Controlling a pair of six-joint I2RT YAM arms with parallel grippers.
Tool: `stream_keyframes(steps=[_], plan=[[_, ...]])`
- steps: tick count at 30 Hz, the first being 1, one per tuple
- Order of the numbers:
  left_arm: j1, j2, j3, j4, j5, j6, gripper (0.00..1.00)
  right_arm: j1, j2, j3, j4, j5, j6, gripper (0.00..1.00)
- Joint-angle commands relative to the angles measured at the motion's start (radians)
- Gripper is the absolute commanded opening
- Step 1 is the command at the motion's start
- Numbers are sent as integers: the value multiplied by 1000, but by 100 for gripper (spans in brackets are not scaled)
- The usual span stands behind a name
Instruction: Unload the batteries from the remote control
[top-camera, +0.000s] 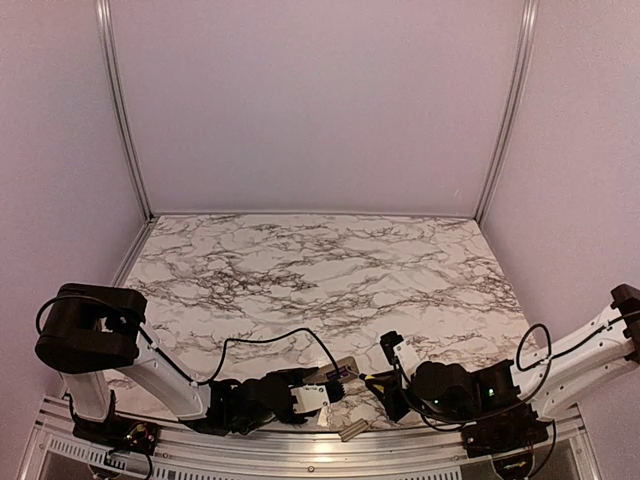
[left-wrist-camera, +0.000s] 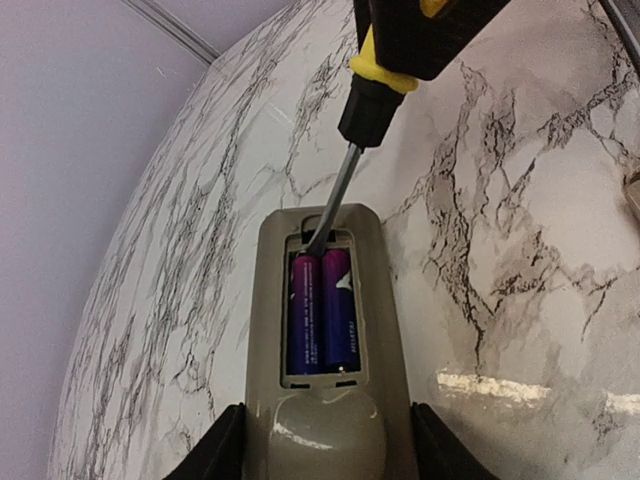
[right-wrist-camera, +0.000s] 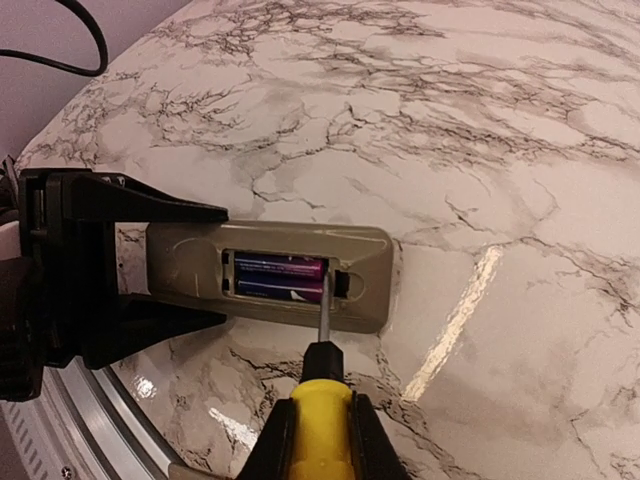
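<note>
The remote control (top-camera: 338, 374) lies back up near the table's front edge, its battery recess uncovered. Two dark purple-blue batteries (left-wrist-camera: 322, 315) lie side by side in the recess; they also show in the right wrist view (right-wrist-camera: 280, 277). My left gripper (left-wrist-camera: 315, 445) is shut on the remote's (left-wrist-camera: 265, 300) near end, its fingers (left-wrist-camera: 215, 452) on both long sides. My right gripper (right-wrist-camera: 320, 435) is shut on a yellow-handled screwdriver (right-wrist-camera: 320, 405). The screwdriver's (left-wrist-camera: 385, 70) tip sits in the recess at the batteries' far ends. The remote's (right-wrist-camera: 370, 260) white front is hidden.
A small flat grey-beige cover piece (top-camera: 355, 430) lies at the table's front edge between the two arms. The marble table (top-camera: 320, 270) stretches back to purple walls. The left arm's black cable (top-camera: 270, 342) loops over the table.
</note>
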Motion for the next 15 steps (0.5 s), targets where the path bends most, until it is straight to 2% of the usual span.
stream_keyframes(steps=[1, 15], plan=[[-8, -33, 2, 20, 47, -5, 0, 0, -24, -1, 115, -123, -36, 0], [-7, -27, -5, 33, 40, -6, 0, -2, -37, -17, 169, -179, -62, 0]])
